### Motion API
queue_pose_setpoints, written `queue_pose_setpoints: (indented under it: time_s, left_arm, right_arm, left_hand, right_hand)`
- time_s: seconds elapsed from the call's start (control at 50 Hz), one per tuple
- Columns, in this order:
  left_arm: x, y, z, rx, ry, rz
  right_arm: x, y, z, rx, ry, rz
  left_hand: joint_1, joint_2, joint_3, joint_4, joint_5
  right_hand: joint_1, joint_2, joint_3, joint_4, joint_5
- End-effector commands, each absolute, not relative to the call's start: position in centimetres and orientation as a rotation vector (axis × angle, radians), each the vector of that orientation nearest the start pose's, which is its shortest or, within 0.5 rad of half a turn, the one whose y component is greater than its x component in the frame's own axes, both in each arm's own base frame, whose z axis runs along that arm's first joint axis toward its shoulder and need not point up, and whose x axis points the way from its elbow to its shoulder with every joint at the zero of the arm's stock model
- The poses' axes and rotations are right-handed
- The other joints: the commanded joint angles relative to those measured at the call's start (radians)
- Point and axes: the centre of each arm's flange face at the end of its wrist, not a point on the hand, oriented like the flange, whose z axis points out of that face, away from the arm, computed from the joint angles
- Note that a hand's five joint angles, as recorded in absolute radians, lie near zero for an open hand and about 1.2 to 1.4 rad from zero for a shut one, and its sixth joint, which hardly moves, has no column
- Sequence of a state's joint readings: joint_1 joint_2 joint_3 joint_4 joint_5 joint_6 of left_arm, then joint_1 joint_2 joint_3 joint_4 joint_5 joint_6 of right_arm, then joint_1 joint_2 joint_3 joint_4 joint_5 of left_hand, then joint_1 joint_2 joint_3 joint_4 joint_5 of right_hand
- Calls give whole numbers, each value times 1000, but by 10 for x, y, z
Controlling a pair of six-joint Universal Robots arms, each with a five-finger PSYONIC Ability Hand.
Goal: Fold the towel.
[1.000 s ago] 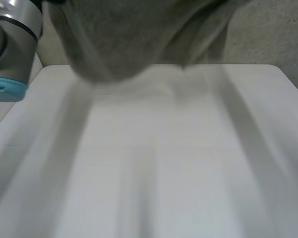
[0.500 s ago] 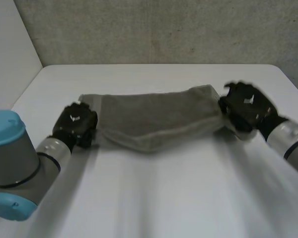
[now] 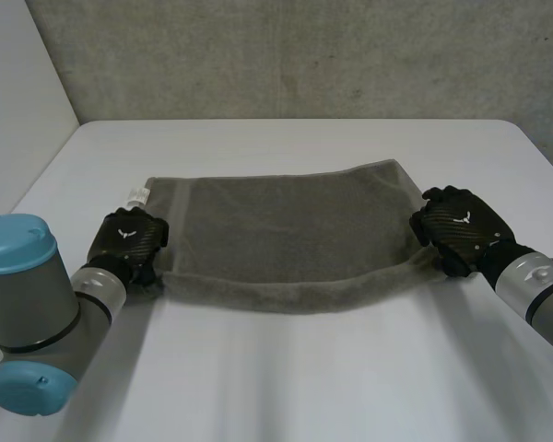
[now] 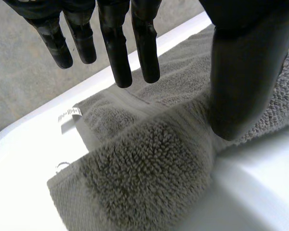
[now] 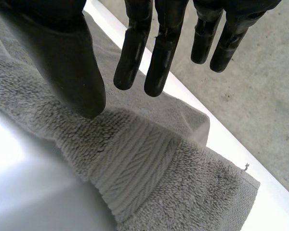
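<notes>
A grey towel (image 3: 276, 235) lies flat on the white table (image 3: 286, 378), its long side running left to right, with a white label (image 3: 135, 194) at its far left corner. My left hand (image 3: 127, 238) rests at the towel's near left corner and my right hand (image 3: 456, 228) at its near right corner. In the left wrist view the fingers (image 4: 120, 43) are straight and stand apart from the thumb, above the towel's doubled corner (image 4: 149, 168). The right wrist view has straight fingers (image 5: 161, 48) over the banded towel end (image 5: 144, 163). Neither hand grips the cloth.
Bare table surrounds the towel in front and behind. A grey wall (image 3: 304, 55) rises past the far table edge. My left arm's blue-capped joint (image 3: 18, 313) stands at the near left.
One second ago the towel hung high in front of the camera. It then came down onto the table and spread flat. Both hands have opened and let go of its ends.
</notes>
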State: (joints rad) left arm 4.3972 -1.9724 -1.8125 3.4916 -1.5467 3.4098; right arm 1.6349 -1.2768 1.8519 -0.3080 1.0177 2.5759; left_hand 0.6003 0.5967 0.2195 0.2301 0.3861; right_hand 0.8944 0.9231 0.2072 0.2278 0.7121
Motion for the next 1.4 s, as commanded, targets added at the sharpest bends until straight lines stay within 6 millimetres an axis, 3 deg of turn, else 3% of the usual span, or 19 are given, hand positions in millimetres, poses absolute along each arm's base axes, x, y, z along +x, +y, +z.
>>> queue_pose_setpoints:
  time_s: [0.02, 0.24, 0.38, 0.54, 0.62, 0.8, 1.0, 1.12, 1.26, 1.3, 1.32, 1.36, 1.4]
  left_arm:
    - [-222, -265, 133, 753, 2479, -1845]
    - [-214, -260, 126, 740, 2510, -1783]
    - [-208, -257, 123, 831, 2456, -1706]
    - [-200, -258, 127, 865, 2403, -1679]
    - [-192, -265, 134, 829, 2393, -1689]
    - [-190, -272, 144, 838, 2407, -1705]
    - [-193, -270, 142, 899, 2454, -1691]
    - [-194, -273, 144, 908, 2456, -1692]
    - [-193, -268, 144, 918, 2503, -1627]
    - [-192, -263, 141, 927, 2543, -1575]
    - [-192, -263, 141, 927, 2543, -1575]
    - [-190, -259, 143, 924, 2560, -1550]
    - [-190, -257, 144, 922, 2568, -1543]
  right_arm:
    - [189, -296, 165, -1156, 2104, -1881]
    - [175, -310, 157, -1110, 2192, -1895]
    - [170, -315, 156, -1097, 2219, -1880]
    - [170, -315, 150, -1095, 2251, -1815]
    - [170, -317, 152, -1094, 2249, -1818]
    - [173, -325, 165, -1093, 2226, -1843]
    - [177, -334, 143, -1090, 2316, -1639]
    - [175, -335, 141, -1081, 2349, -1630]
    - [171, -332, 150, -1083, 2355, -1658]
    - [170, -331, 152, -1079, 2356, -1665]
    - [168, -329, 155, -1076, 2359, -1674]
    - [165, -328, 158, -1069, 2363, -1685]
    - [163, -327, 162, -1064, 2366, -1696]
  left_hand:
    - [-46, -43, -45, -56, -7]
    - [-40, -37, -45, -56, -1]
    - [-64, -60, -45, -56, -24]
    - [-252, -248, -45, -56, -212]
    - [-375, -371, -45, -56, -335]
    - [-381, -377, -45, -56, -341]
    - [-381, -377, -45, -56, -341]
    - [-369, -366, -45, -56, -330]
    - [-161, -157, -45, -56, -121]
    - [265, 269, -45, -56, 305]
    - [268, 272, -45, -56, 308]
    - [794, 797, -45, -56, 833]
    - [796, 800, -45, -56, 836]
  right_hand:
    - [-17, -45, -33, -53, -9]
    - [-161, -189, -33, -53, -153]
    - [-328, -356, -33, -53, -320]
    - [-463, -492, -33, -53, -455]
    - [-475, -503, -33, -53, -467]
    - [-466, -495, -33, -53, -458]
    - [-454, -483, -33, -53, -446]
    - [-442, -471, -33, -53, -435]
    - [-211, -240, -33, -53, -204]
    - [-91, -120, -33, -53, -84]
    - [81, 53, -33, -53, 89]
    - [223, 194, -33, -53, 230]
    - [359, 330, -33, -53, 367]
